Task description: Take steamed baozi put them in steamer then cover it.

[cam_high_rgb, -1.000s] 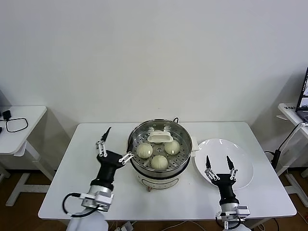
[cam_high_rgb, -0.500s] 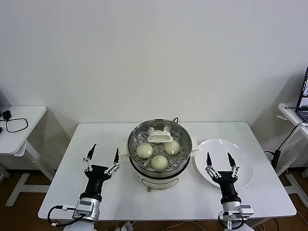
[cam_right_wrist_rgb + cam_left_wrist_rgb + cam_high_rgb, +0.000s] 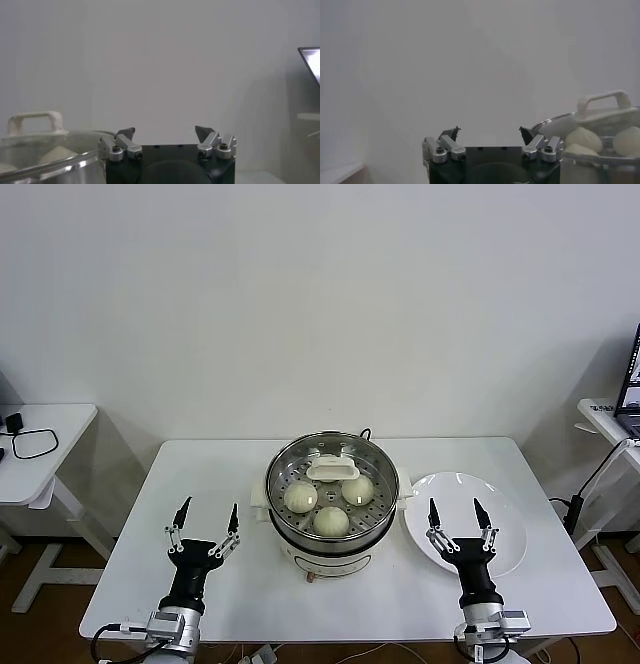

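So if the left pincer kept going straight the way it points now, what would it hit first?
Probably nothing nearby. The open left pincer points over bare table toward the wall, with the steamer off to its side. Depth is uncertain.

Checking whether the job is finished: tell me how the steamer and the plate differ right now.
The steamer holds baozi under a clear lid; the plate holds nothing. The steamer is a deep steel pot at the table's middle; the plate is flat, white, and lies to its right. Both are round.
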Robot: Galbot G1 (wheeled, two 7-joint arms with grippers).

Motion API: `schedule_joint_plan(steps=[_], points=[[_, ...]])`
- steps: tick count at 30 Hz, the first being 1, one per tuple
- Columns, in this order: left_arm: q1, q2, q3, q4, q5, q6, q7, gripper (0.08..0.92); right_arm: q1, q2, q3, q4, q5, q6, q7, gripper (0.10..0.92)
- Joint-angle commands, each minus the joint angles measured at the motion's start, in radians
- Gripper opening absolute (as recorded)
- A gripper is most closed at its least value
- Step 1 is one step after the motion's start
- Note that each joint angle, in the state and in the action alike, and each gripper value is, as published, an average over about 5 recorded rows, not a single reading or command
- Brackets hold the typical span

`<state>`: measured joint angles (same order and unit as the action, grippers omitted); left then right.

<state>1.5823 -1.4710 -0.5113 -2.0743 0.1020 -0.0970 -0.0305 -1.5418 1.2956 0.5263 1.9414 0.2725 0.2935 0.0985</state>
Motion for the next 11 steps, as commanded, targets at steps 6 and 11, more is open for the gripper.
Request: schedule_joint_plan(steps=[6,11], points=[[0.013,-0.016,-0.014,0.021,-0.028,-0.031,0.009,0.823,-0.013,-0.001,0.008,0.028,-0.008,-0.019,0.006,0.823],[0.019,-0.016,-0.017,0.012,-0.027,-0.029,0.008,0.823,-0.013,-0.001,0.01,0.035,-0.008,-0.023,0.006,0.823]])
